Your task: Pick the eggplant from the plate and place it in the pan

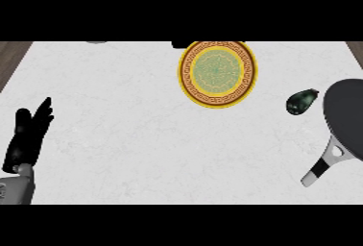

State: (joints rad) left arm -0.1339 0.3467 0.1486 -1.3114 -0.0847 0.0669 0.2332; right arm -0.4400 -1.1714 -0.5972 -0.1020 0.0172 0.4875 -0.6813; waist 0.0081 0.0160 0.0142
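A round plate (217, 74) with a yellow rim and green patterned centre sits at the back of the white counter, with nothing on it. A dark eggplant (302, 101) lies on the counter to the plate's right, just left of the pan's rim. The dark grey pan (346, 115) is cut by the right edge, its silver and black handle (322, 166) pointing toward the front. My left hand (28, 137) rests at the far left with fingers straight and pointing up, holding nothing. My right hand does not show.
The white counter (156, 144) spans most of the view, with brown wood floor at its back corners. Two dark objects (183, 44) are cut off at the back edge.
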